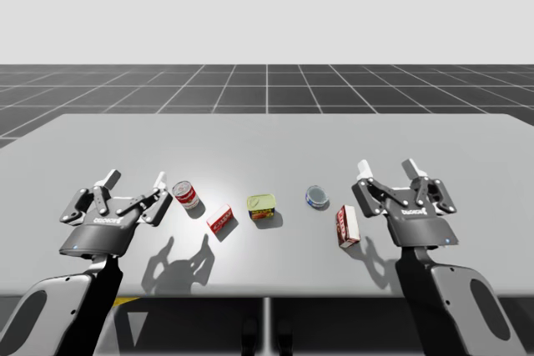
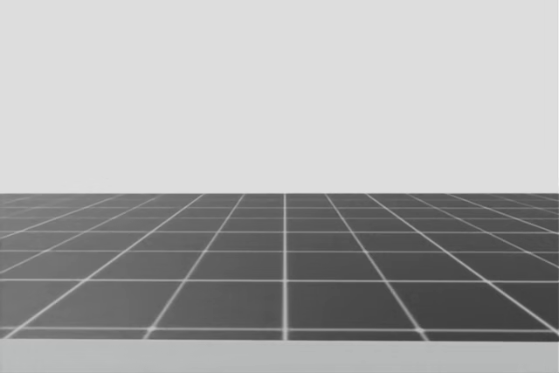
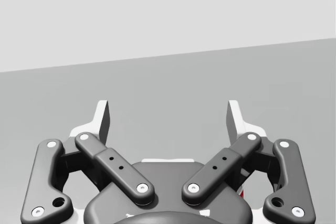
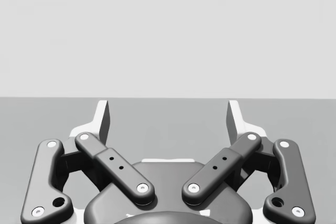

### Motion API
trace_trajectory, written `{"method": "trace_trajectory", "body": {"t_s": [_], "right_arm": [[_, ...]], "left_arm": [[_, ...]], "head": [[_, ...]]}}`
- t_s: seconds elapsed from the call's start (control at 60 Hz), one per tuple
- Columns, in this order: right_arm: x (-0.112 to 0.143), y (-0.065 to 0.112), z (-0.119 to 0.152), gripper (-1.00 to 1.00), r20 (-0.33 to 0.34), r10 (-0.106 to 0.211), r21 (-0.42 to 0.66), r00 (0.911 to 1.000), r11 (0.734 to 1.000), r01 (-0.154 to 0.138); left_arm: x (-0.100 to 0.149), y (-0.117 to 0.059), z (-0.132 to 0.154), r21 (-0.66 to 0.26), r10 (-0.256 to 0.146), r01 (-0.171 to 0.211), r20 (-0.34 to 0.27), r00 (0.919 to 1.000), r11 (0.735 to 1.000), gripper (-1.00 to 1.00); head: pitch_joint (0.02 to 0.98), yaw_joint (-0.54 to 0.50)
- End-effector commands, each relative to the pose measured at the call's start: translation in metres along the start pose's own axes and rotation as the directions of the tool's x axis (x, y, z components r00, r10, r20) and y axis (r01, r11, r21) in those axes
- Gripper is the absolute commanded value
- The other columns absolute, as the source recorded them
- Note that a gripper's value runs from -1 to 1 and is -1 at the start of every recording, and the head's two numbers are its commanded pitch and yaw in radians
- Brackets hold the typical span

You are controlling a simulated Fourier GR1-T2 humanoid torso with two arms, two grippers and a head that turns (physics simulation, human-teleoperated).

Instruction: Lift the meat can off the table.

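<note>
The meat can [image 1: 261, 205] is a small rectangular can with a yellow-green top and a red-green side. It lies on the grey table [image 1: 267, 143] near the middle, between my two arms. My left gripper [image 1: 134, 179] hovers open at the table's left, well to the left of the can. My right gripper [image 1: 387, 167] hovers open at the right, apart from the can. In the left wrist view my left gripper [image 3: 168, 114] has nothing between its fingers. In the right wrist view my right gripper [image 4: 168, 114] is just as empty, with bare table ahead.
A red-and-white round can [image 1: 186, 194] stands right beside my left gripper. A small red box [image 1: 220, 221] lies left of the meat can, a flat blue round can [image 1: 317, 198] right of it. A red-and-white box [image 1: 347, 226] sits under my right gripper's left side.
</note>
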Motion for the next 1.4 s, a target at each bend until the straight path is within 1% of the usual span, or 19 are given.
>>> {"method": "trace_trajectory", "body": {"t_s": [0.017, 0.117, 0.217, 0.25, 0.3, 0.433, 0.617, 0.633, 0.767, 0.883, 1.017, 1.183, 1.217, 1.267, 1.317, 1.333, 1.35, 1.383, 1.4], "right_arm": [[0.000, 0.002, 0.002, -1.00, 0.027, 0.022, -0.045, 0.9994, 0.999, -0.021], [0.002, 0.002, 0.001, -1.00, 0.037, 0.002, -0.002, 0.9993, 1.000, -0.002], [0.000, 0.001, -0.001, -1.00, 0.018, 0.011, 0.015, 0.9998, 1.000, -0.011], [-0.001, 0.001, -0.001, -1.00, 0.017, 0.020, 0.014, 0.9997, 1.000, -0.020], [-0.003, 0.003, -0.002, -1.00, 0.026, 0.051, -0.015, 0.9983, 0.999, -0.051], [-0.005, 0.004, -0.004, -1.00, 0.028, 0.099, -0.042, 0.9947, 0.994, -0.097], [-0.005, 0.005, -0.004, -1.00, 0.026, 0.107, -0.049, 0.9939, 0.993, -0.106], [-0.005, 0.005, -0.004, -1.00, 0.026, 0.110, -0.050, 0.9936, 0.993, -0.108], [-0.006, 0.005, -0.003, -1.00, 0.021, 0.122, -0.050, 0.9924, 0.991, -0.120], [-0.006, 0.006, -0.004, -1.00, 0.017, 0.132, -0.049, 0.9910, 0.990, -0.131], [-0.007, 0.007, -0.004, -1.00, 0.015, 0.145, -0.046, 0.9893, 0.988, -0.144], [-0.007, 0.010, -0.004, -1.00, 0.020, 0.156, -0.038, 0.9876, 0.987, -0.155], [-0.008, 0.011, -0.004, -1.00, 0.016, 0.154, -0.035, 0.9879, 0.988, -0.153], [-0.008, 0.013, -0.004, -1.00, 0.001, 0.127, -0.024, 0.9919, 0.992, -0.127], [-0.007, 0.015, -0.003, -1.00, -0.021, 0.118, -0.027, 0.9928, 0.993, -0.119], [-0.006, 0.016, -0.003, -1.00, -0.032, 0.107, -0.023, 0.9937, 0.994, -0.108], [-0.004, 0.020, 0.000, -1.00, -0.059, 0.074, -0.013, 0.9955, 0.997, -0.075], [-0.001, 0.026, 0.004, -1.00, -0.078, 0.046, 0.008, 0.9959, 0.999, -0.045], [0.000, 0.028, 0.006, -1.00, -0.080, 0.044, 0.015, 0.9958, 0.999, -0.043]], "left_arm": [[0.000, 0.000, 0.000, -0.001, -0.003, 0.003, 0.000, 1.0000, 1.000, -1.00], [0.000, 0.000, 0.000, 0.003, -0.004, 0.004, 0.000, 1.0000, 1.000, -1.00], [0.000, 0.001, 0.000, 0.007, -0.003, 0.003, 0.001, 1.0000, 1.000, -1.00], [0.000, 0.001, 0.000, 0.008, -0.004, 0.004, 0.000, 1.0000, 1.000, -1.00], [0.001, 0.001, 0.000, 0.008, -0.004, 0.004, 0.000, 1.0000, 1.000, -1.00], [0.001, 0.002, 0.000, 0.009, -0.006, 0.006, 0.001, 1.0000, 1.000, -1.00], [0.001, 0.002, 0.000, 0.010, -0.010, 0.010, 0.001, 1.0000, 1.000, -1.00], [0.001, 0.003, 0.000, 0.010, -0.010, 0.010, 0.001, 1.0000, 1.000, -1.00], [0.001, 0.003, 0.000, 0.010, -0.010, 0.010, 0.002, 0.9999, 1.000, -1.00], [0.001, 0.004, 0.000, 0.009, -0.012, 0.012, 0.003, 0.9999, 1.000, -1.00], [0.002, 0.004, -0.001, 0.009, -0.011, 0.011, 0.005, 0.9999, 1.000, -1.00], [0.002, 0.005, -0.001, 0.011, -0.011, 0.010, 0.007, 0.9999, 1.000, -1.00], [0.003, 0.005, -0.001, 0.012, -0.010, 0.010, 0.008, 0.9999, 1.000, -1.00], [0.003, 0.005, -0.001, 0.013, -0.009, 0.009, 0.008, 0.9999, 1.000, -1.00], [0.003, 0.005, -0.001, 0.013, -0.007, 0.007, 0.008, 0.9999, 1.000, -1.00], [0.003, 0.005, -0.002, 0.013, -0.007, 0.007, 0.009, 0.9999, 1.000, -1.00], [0.003, 0.006, -0.002, 0.015, -0.006, 0.006, 0.010, 0.9999, 1.000, -1.00], [0.003, 0.006, -0.002, 0.016, -0.003, 0.003, 0.009, 1.0000, 1.000, -1.00], [0.003, 0.006, -0.002, 0.015, -0.001, 0.001, 0.008, 1.0000, 1.000, -1.00]], "head": [[0.073, 0.01], [0.087, 0.01], [0.124, 0.02], [0.145, 0.02], [0.194, 0.02], [0.318, 0.02], [0.476, 0.01], [0.512, 0.01], [0.634, 0.02], [0.718, 0.04], [0.792, 0.05], [0.821, 0.05], [0.825, 0.04], [0.826, 0.04], [0.831, 0.04], [0.831, 0.03], [0.829, 0.03], [0.828, 0.04], [0.829, 0.04]]}}
